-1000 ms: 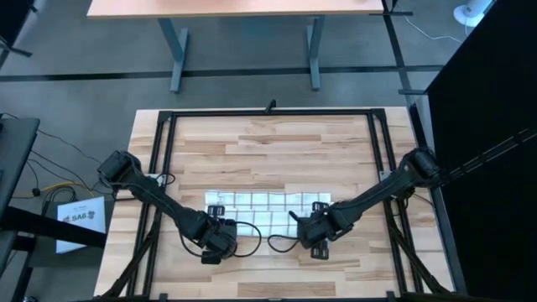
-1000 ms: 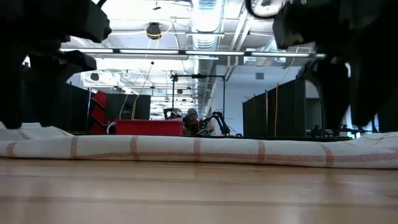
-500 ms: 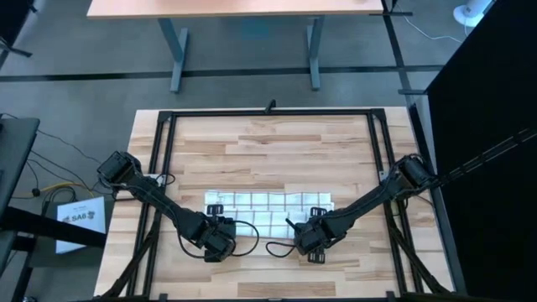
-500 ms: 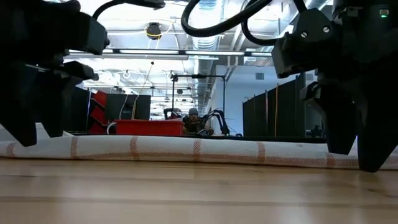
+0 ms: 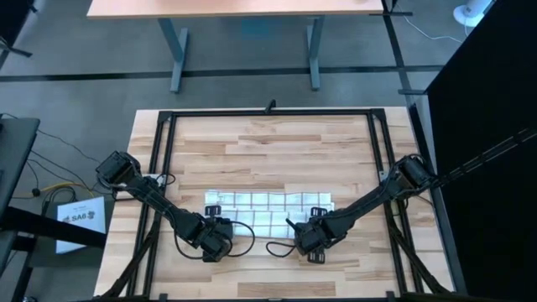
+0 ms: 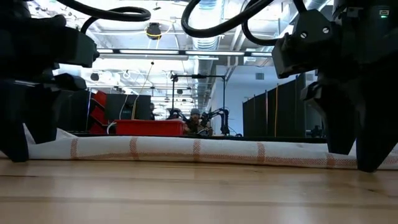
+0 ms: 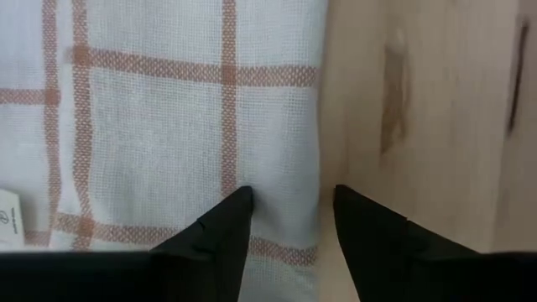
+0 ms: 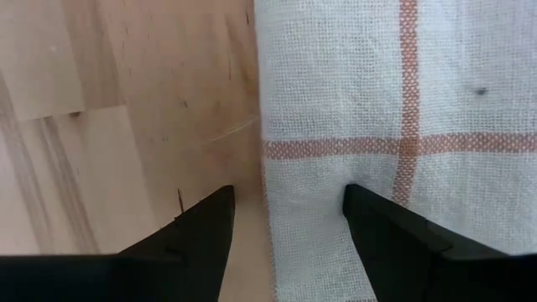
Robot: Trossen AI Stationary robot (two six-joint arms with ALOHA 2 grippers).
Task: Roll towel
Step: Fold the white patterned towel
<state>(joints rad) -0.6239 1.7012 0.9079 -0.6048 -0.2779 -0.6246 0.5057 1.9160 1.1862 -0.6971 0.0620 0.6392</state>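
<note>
left gripper [image 7: 285,220] points down at the near edge of the towel [image 5: 268,211], fingers parted w/ a narrow gap: one dark pointed finger [image 7: 220,231] sits over the cloth, the other over bare wood, so the gap straddles the towel's edge. nothing is pinched between them. right gripper [image 8: 285,220] is the same at the other end of that edge, fingers apart, one over cloth and one over wood, edge running between.

from above, the left gripper [image 5: 211,242] and right gripper [image 5: 310,239] sit side by side at the front of the towel, arms reaching in from the left and right sides of the table [image 5: 277,143].

towel lies flat, a long strip across the middle of the table, approx parallel to its front edge. thin woven white cloth, visible weave, reddish-brown check lines in a grid. a small white tag [image 7: 7,220] shows at the corner near the left gripper. at table height the towel [image 6: 199,150] reads as a low, slightly puffy band.

table is light wood planks w/ grain and knots, ringed by a black metal frame [image 5: 268,111].
</note>
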